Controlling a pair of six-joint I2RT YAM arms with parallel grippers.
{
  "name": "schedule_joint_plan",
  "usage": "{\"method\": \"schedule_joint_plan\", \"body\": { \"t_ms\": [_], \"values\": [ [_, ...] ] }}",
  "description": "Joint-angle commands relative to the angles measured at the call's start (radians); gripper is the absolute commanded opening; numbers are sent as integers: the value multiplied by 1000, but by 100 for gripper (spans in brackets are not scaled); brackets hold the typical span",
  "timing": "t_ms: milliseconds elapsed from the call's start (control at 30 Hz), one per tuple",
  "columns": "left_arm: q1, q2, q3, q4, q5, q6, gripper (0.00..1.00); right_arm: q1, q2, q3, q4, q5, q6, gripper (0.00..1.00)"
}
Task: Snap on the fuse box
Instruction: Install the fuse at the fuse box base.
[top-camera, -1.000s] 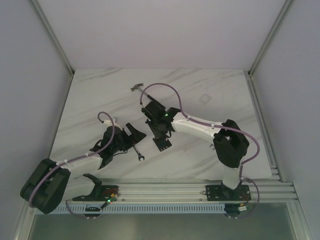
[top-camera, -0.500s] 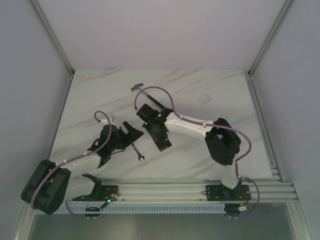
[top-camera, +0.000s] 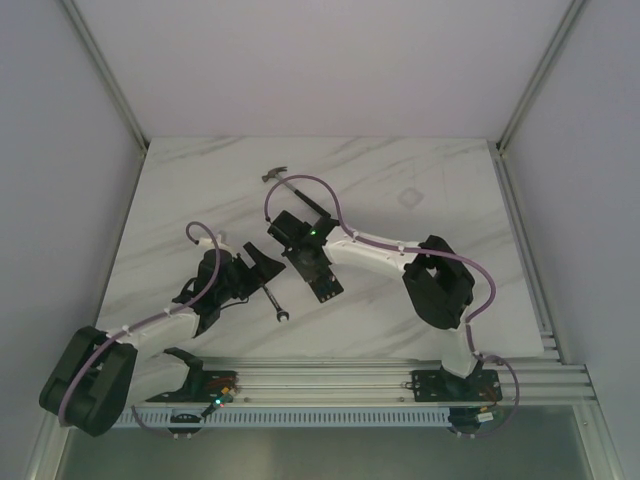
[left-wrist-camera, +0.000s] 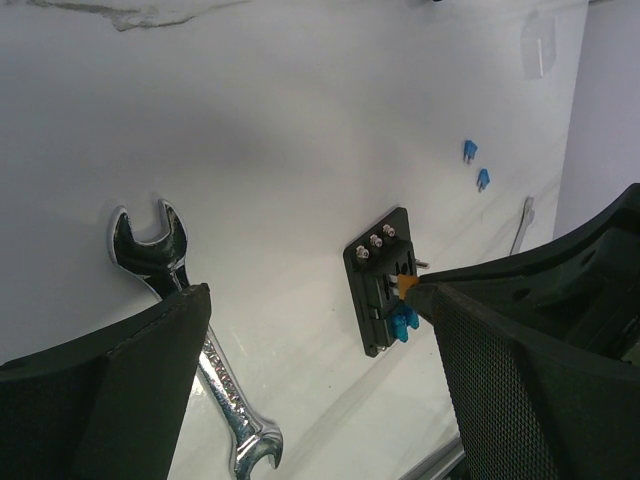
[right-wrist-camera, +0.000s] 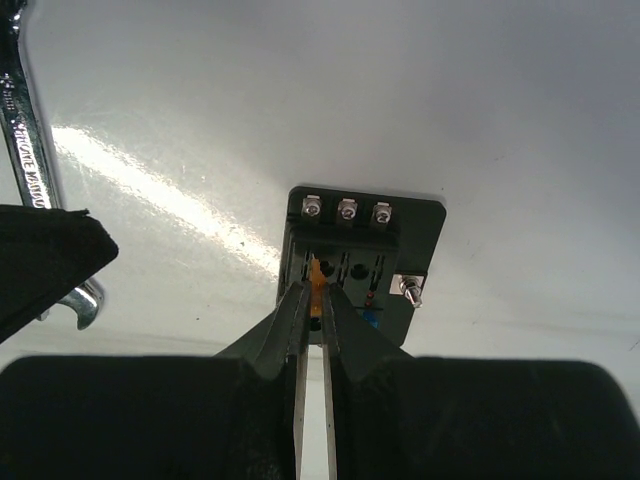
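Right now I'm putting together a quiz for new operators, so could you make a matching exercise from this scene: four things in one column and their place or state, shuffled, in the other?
Column one
1. wrench
2. orange fuse
3. hammer
4. left end effector

Column two
A. open, holding nothing
B. pinched in the right end effector at the fuse box
C. farthest back in the top view
D. lying flat, left of the fuse box in the top view

Pairs: 1-D, 2-B, 3-C, 4-A

Marble table (top-camera: 387, 318): fuse box (top-camera: 326, 288), wrench (top-camera: 276, 305), hammer (top-camera: 274, 175)
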Motion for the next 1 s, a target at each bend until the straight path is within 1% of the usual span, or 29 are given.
{"method": "schedule_joint_plan", "body": {
  "t_ms": [0, 400, 967],
  "values": [
    [6, -13, 7, -16, -10, 17, 100, 8, 19, 32, -28, 37, -7, 0],
    [7, -21, 4, -19, -6, 15, 100, 21, 36, 27, -29, 15, -2, 0],
    [7, -38, 4, -26, 5, 12, 100, 33, 58, 29, -26, 61, 23, 0]
  ]
}}
